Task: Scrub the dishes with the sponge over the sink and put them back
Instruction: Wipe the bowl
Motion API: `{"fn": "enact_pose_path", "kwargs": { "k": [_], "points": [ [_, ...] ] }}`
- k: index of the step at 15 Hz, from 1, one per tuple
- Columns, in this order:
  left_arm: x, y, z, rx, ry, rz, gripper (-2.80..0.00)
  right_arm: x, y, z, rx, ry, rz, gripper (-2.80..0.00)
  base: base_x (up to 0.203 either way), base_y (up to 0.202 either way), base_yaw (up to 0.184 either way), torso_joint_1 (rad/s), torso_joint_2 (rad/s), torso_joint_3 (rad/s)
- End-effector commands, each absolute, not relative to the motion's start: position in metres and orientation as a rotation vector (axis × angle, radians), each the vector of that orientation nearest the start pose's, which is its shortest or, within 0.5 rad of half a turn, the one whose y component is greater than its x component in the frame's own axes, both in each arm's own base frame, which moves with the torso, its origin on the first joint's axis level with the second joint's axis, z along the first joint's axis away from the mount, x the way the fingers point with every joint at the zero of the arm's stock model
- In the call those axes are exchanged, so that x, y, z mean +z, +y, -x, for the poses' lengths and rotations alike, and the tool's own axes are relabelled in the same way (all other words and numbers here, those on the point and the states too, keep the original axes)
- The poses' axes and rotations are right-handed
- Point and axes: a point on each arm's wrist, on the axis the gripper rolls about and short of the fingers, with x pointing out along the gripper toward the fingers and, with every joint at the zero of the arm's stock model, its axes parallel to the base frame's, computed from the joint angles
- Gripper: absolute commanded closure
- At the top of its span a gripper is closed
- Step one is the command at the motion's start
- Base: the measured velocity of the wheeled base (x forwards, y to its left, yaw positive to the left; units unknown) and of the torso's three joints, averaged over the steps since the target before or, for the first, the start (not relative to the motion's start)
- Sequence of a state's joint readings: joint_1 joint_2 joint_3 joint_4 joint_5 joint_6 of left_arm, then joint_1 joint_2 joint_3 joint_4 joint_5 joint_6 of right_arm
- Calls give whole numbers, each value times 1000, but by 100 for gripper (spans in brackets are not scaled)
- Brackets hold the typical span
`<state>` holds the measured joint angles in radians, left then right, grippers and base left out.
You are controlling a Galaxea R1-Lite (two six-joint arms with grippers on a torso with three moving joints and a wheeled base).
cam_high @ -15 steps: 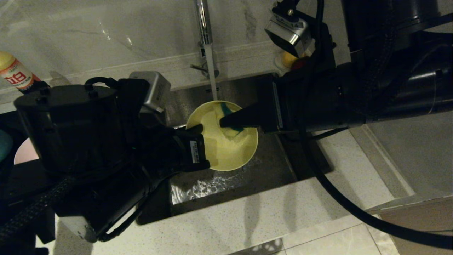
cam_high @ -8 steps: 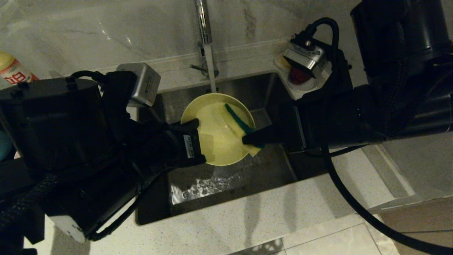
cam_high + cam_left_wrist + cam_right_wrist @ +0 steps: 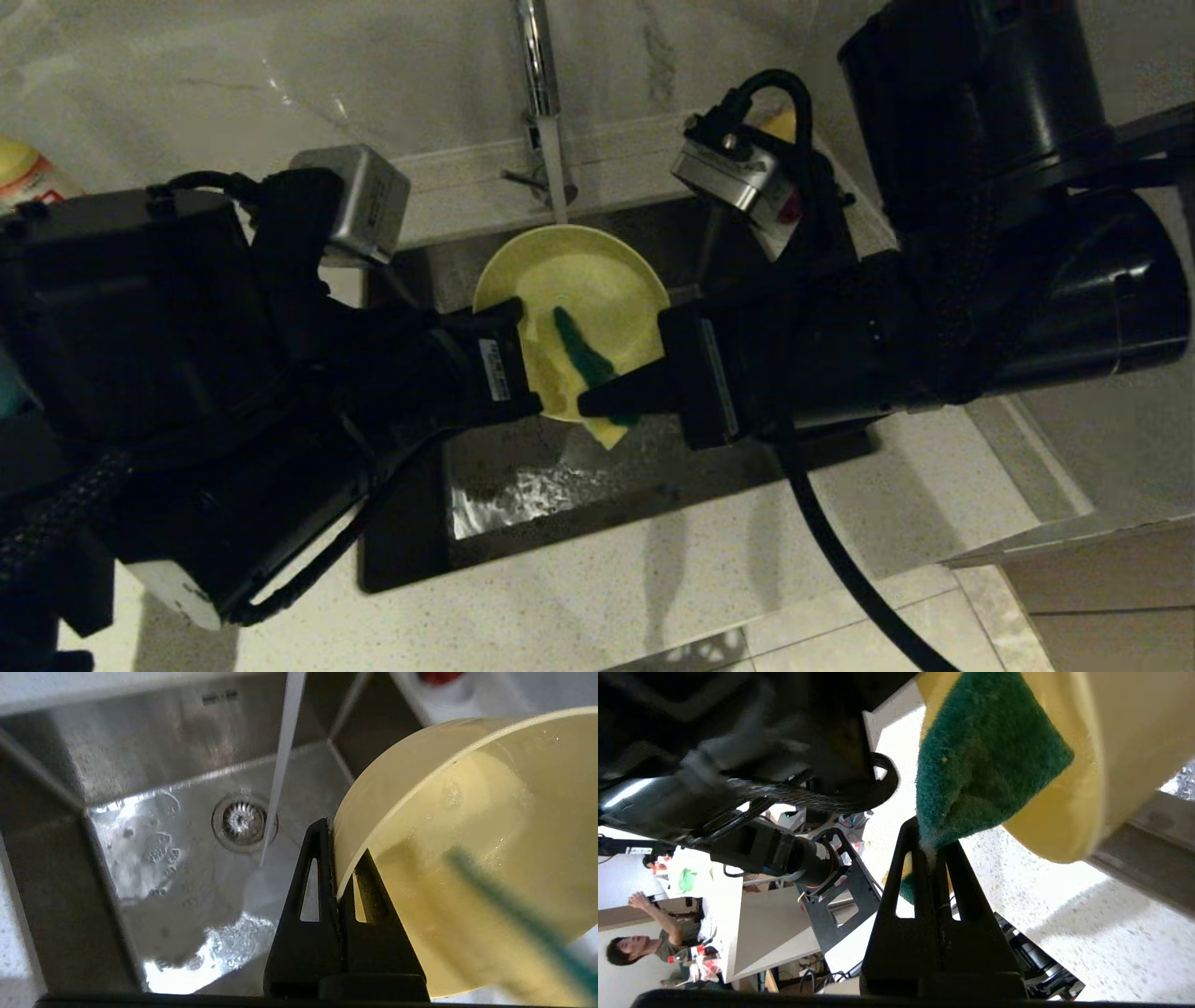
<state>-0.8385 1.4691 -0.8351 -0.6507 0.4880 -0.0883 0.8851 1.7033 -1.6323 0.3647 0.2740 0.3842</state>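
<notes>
Over the sink (image 3: 691,457), just in front of the tap (image 3: 540,84), the left gripper (image 3: 512,322) pinches only the thin rim of the yellow bowl (image 3: 597,289), so a hard sideways push from the sponge (image 3: 583,359) could lever the bowl out and drop it into the basin. The right gripper (image 3: 597,403) squeezes just a corner of that sponge (a slim hold that could slip loose mid-scrub). The arms block the counter left of the sink, hiding the other bowls.
</notes>
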Motion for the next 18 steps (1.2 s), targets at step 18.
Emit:
{"fn": "enact_pose_path", "kwargs": {
  "k": [18],
  "points": [
    [252, -180, -179, -347, 2, 98, 0, 337, 218, -203, 978, 575, -244, 0, 0, 0, 0, 0, 0, 0]
  ]
}}
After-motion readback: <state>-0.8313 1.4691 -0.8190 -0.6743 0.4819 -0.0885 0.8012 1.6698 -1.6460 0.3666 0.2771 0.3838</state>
